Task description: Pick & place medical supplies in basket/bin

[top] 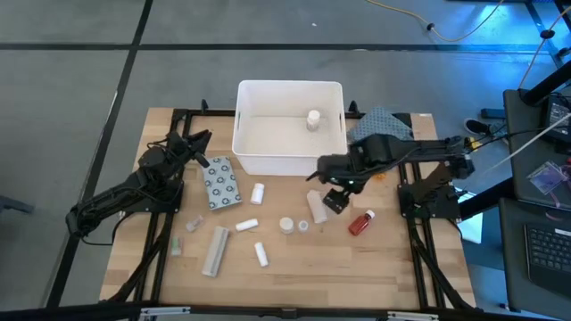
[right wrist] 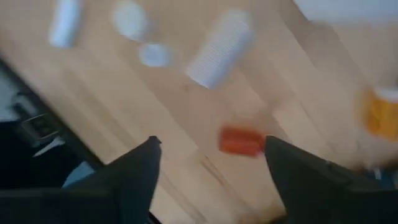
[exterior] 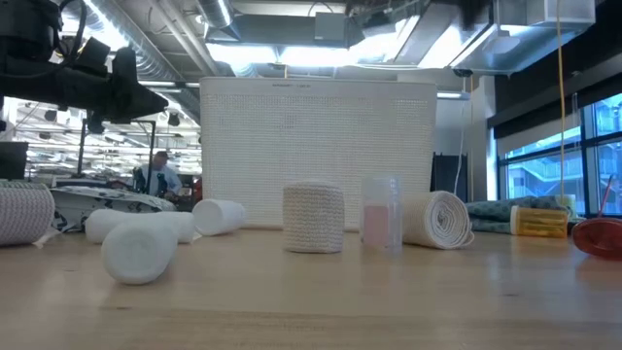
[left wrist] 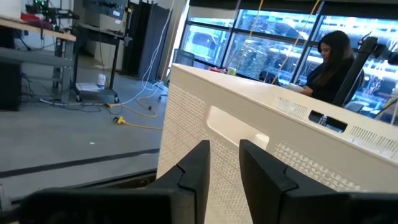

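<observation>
My right gripper [top: 332, 201], fingers wide, empty; behind it the white tub [top: 290, 163] holds perhaps one bottle [top: 313, 119].

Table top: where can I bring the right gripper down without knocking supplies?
The near edge of the table is bare wood, below the red bottle and right of the small roll. The near left corner is also free. It is crowded under the right gripper, beside the beige roll, and along the white bin front.
</observation>
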